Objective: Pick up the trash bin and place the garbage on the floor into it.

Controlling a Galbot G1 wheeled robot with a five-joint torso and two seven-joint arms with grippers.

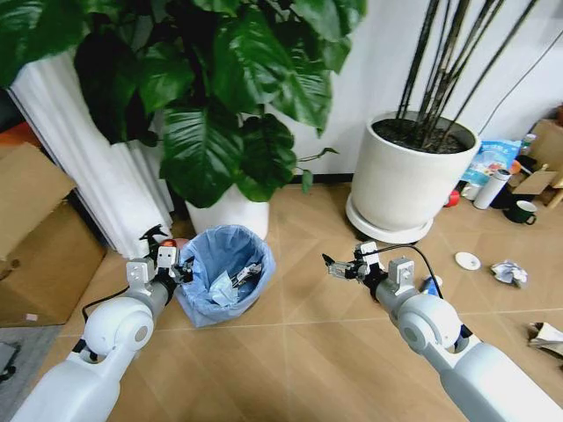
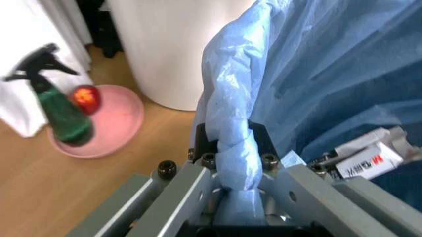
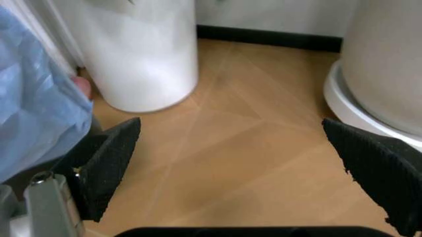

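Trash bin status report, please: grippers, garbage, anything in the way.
Left gripper shut on trash bin rim. Right gripper open, empty, above bare floor. Crumpled paper and white lid on floor at right. Nothing in the way.

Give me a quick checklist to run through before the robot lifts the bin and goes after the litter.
1. Left gripper clamped on the trash bin rim: ok, jaws pinch the blue bag at the rim.
2. Right gripper free: ok, jaws wide open over bare floor.
3. Bin upright: ok.
4. Bin has room: ok, a few scraps inside.
5. Litter left on the floor: not ok, crumpled paper and a white lid lie to the right.
6. Grip firm enough to lift: cannot tell.
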